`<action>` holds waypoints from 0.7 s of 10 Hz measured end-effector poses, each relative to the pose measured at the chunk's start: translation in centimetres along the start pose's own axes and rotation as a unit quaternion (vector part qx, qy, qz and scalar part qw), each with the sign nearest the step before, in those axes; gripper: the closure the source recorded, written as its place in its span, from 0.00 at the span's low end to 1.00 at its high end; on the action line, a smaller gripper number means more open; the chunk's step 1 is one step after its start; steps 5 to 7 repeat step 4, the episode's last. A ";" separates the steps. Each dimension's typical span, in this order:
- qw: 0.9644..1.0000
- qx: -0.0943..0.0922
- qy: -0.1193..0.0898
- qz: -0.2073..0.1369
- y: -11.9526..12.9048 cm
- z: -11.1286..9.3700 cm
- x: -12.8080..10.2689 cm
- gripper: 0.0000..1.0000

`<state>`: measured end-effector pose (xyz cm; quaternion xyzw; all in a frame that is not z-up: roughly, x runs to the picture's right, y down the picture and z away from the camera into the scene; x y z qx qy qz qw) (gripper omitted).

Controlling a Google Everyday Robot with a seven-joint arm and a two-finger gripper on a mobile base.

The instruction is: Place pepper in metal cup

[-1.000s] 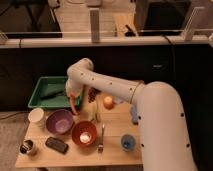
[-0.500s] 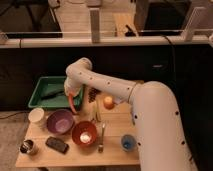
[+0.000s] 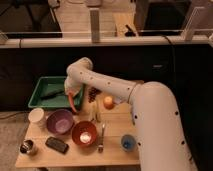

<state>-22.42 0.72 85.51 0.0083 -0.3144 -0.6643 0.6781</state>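
My gripper (image 3: 73, 98) hangs at the right edge of the green tray (image 3: 44, 102), just above the purple bowl (image 3: 60, 121). It is shut on a long orange-red pepper (image 3: 75, 104), which points down over the table. The metal cup (image 3: 27, 147) stands at the table's front left corner, well away from the gripper, down and to the left. The white arm reaches in from the right and hides part of the table behind it.
A white cup (image 3: 36, 116) stands left of the purple bowl. A red bowl (image 3: 84, 134), a black object (image 3: 56, 144), a fork (image 3: 101, 138) and a blue cup (image 3: 128, 143) lie along the front. An orange fruit (image 3: 108, 102) and dark grapes (image 3: 93, 94) sit mid-table.
The gripper with the pepper has barely moved; it stays at the tray's right edge above the purple bowl.
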 end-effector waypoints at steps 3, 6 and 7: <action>0.997 0.038 0.008 -0.061 -6.0 -3.2 -2.7 0.98; 0.995 0.053 0.008 -0.087 -8.5 -4.0 -4.4 0.98; 0.995 0.053 0.008 -0.087 -8.5 -4.0 -4.4 0.98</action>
